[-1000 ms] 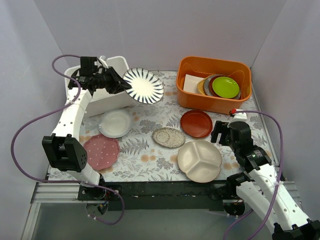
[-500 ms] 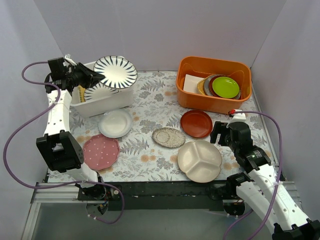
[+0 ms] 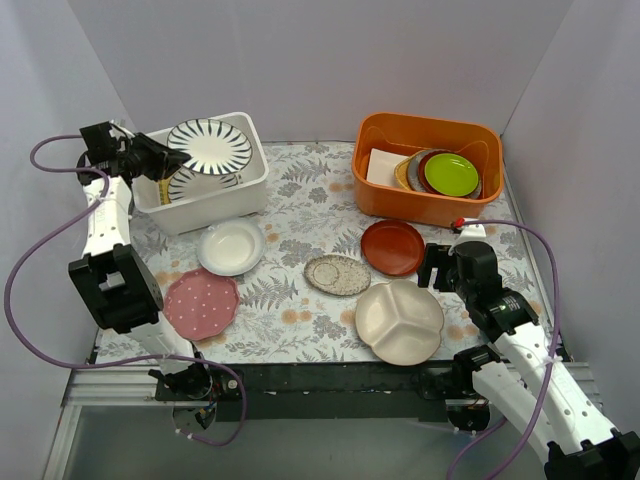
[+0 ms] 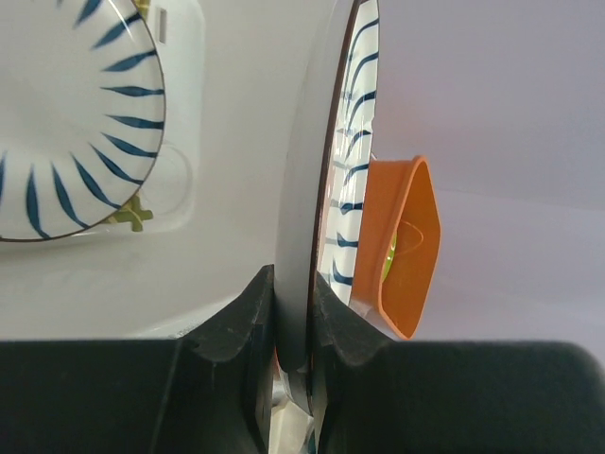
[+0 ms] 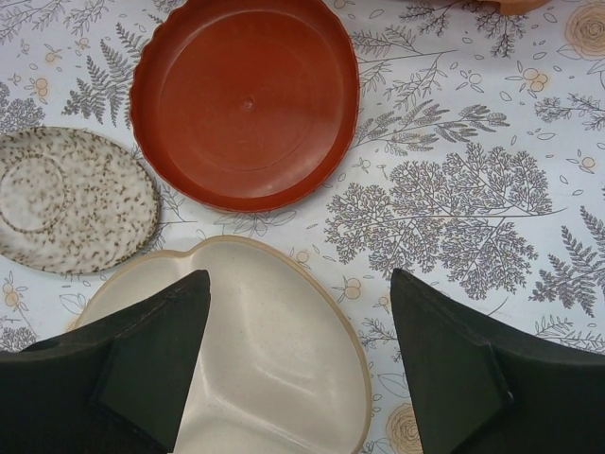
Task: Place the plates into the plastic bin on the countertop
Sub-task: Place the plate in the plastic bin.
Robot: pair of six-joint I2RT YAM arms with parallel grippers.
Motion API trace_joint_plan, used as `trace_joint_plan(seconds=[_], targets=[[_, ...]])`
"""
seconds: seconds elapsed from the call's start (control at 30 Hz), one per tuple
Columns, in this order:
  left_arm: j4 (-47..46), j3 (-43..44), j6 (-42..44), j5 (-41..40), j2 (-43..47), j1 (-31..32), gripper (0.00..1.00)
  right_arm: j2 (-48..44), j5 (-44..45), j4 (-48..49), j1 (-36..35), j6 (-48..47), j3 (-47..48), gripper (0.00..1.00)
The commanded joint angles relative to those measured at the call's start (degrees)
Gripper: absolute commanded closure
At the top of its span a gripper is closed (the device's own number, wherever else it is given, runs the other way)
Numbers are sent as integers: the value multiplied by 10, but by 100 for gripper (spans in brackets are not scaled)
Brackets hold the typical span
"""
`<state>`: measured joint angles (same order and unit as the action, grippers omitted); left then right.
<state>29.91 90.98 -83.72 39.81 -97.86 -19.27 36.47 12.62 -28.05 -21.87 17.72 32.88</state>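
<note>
one striped plate [image 3: 208, 146] has swung over the bin [image 3: 215, 210], your left jaws clamped on its rim, so you can lower and release. your right jaws hang spread above the divided plate [image 5: 274, 331].

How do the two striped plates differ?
The held striped plate is pinched at its rim by the left claw and tilted over the plastic bin; the lower striped plate rests inside the bin, ungripped and partly covered by the held one. Both are round, white, with dark radial stripes.
</note>
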Motion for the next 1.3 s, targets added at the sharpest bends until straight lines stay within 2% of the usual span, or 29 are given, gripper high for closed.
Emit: trace_joint_plan(seconds=[0.0, 0.7, 1.27], targets=[[-50, 7, -19, 11, 26, -9, 100, 4, -11, 30, -2, -10, 0, 16], [-43, -41, -21, -71, -13, -12, 100, 11, -19, 38, -1, -13, -4, 16], [-68, -75, -20, -84, -59, -14, 100, 16, -19, 39, -1, -13, -5, 16]])
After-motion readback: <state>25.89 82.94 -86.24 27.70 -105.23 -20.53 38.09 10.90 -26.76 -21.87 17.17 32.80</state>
